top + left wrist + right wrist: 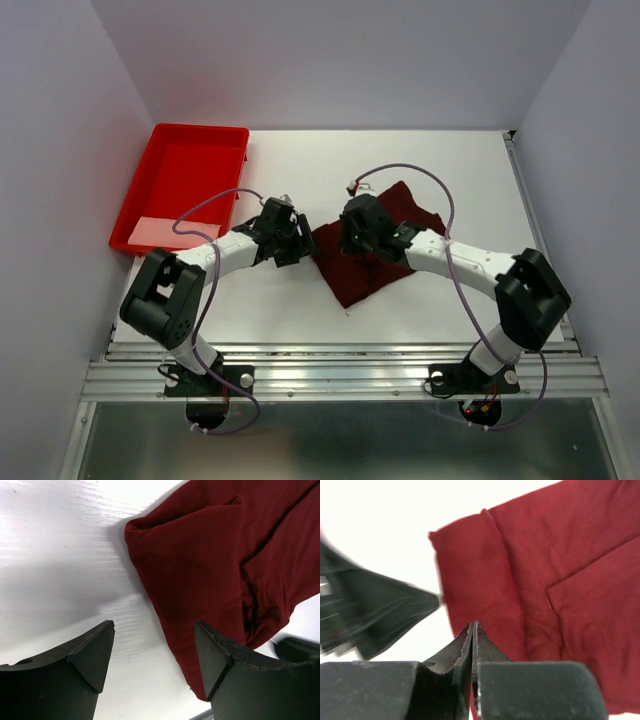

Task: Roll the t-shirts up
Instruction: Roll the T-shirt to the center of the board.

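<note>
The tray (190, 185) sits well to the left of the shirt, and bare tabletop (300, 170) lies between them, so a roll has open room on that side. The left hand (154, 625) hangs at the shirt's left edge with its jaws spread and nothing in them, one finger over tabletop and the other over cloth. The shirt (355, 275) lies flat mid-tabletop, folded in on itself with a sleeve hem showing and its near corner pointing at the front rail; no turn of a roll is visible. I judge the work to be at the end of folding, with rolling not yet begun. The right hand (472, 627) hovers over the shirt's left part with its jaws pressed together, and no cloth is seen between them. The next move probably calls for both hands to pinch one short edge, lift it a little and turn it over onto the cloth. The hands are near each other there, so fingers could clash. To the right of the shirt, tabletop runs on to the side rail.
</note>
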`<state>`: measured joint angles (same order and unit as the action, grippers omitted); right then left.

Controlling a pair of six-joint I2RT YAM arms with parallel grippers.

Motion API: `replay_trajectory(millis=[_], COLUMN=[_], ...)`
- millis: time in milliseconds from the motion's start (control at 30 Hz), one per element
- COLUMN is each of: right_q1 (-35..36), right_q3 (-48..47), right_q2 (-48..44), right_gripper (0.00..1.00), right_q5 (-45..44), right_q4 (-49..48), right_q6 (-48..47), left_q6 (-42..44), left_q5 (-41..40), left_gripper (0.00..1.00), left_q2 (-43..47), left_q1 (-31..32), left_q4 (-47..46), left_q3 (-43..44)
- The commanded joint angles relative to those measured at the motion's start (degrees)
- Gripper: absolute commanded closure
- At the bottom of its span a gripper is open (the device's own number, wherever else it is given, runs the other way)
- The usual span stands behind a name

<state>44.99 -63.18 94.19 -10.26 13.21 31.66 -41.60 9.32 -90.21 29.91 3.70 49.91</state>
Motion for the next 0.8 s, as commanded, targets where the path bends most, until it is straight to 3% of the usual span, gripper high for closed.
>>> replay_trajectory(millis=[0, 333, 633, 767], right_q1=[-0.1, 1.2, 7.7, 11.4], right_q3=[2.5, 8.2, 4.6, 1.9], right_q2=[-8.8, -13.9, -7.4, -4.1], right_gripper=[0.95, 0.93, 0.92, 0.84], right_q5=[0.2, -2.8, -9.4, -15.8], right_q4=[0.1, 3.7, 6.6, 10.3], right_q6=[-0.5, 1.1, 0.2, -1.0], left_q6=[-1.9, -2.7, -2.2, -1.2], left_q5=[1.3, 0.1, -2.8, -3.3], left_gripper=[0.26, 0.31, 0.31, 0.3], left_q2=[0.3, -7.1, 1.7, 5.6], left_q1=[0.3, 0.2, 0.0, -0.6], left_q4=[-6.9, -11.5, -7.8, -5.5], left_q3=[-0.5, 1.0, -1.0, -1.0])
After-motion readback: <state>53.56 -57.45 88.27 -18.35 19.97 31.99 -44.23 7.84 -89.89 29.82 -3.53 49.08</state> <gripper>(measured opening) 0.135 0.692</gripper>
